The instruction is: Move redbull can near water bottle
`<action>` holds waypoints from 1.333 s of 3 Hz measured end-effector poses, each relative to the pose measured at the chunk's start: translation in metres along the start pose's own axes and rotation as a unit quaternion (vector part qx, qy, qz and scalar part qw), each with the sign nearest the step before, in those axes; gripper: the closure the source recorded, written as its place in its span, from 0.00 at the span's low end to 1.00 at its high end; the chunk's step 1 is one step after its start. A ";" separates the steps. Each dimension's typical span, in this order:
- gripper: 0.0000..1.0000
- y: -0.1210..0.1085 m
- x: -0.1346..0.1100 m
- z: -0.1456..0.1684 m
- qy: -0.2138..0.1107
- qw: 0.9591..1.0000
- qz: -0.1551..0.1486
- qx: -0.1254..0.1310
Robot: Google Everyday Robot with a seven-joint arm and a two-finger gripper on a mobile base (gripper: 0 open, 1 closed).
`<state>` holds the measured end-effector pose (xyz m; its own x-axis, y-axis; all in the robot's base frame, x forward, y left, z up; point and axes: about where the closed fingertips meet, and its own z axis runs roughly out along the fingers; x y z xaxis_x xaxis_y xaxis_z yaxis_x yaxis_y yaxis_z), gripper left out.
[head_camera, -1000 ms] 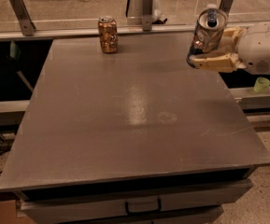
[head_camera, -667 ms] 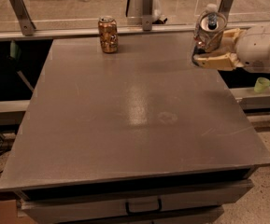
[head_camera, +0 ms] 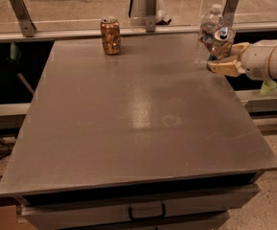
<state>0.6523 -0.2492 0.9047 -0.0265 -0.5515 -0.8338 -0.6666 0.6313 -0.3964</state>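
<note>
The redbull can (head_camera: 223, 37), slim and silver with a shiny top, is held off the grey table (head_camera: 128, 123) at its far right edge. My gripper (head_camera: 224, 56) comes in from the right on a white arm and is shut on the can's lower body with tan fingers (head_camera: 225, 67). The water bottle (head_camera: 207, 31), clear with a white cap, stands just behind and left of the can. The two overlap in the view, and I cannot tell whether they touch.
A shorter orange-brown can (head_camera: 110, 35) stands at the table's far edge, left of centre. A rail with metal posts (head_camera: 20, 13) runs behind the table. A drawer with a handle (head_camera: 146, 211) sits under the front edge.
My gripper has carried the can a little right and down. The water bottle now shows just behind the can, where the can hid most of it before.
</note>
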 end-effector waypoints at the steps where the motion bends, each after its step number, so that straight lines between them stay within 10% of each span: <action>1: 1.00 -0.016 0.030 0.008 0.019 0.999 0.027 0.020; 4: 0.36 -0.031 0.064 0.027 0.041 0.996 0.071 0.029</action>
<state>0.6920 -0.2893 0.8533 -0.1802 -0.4958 -0.8495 -0.6082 0.7350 -0.2999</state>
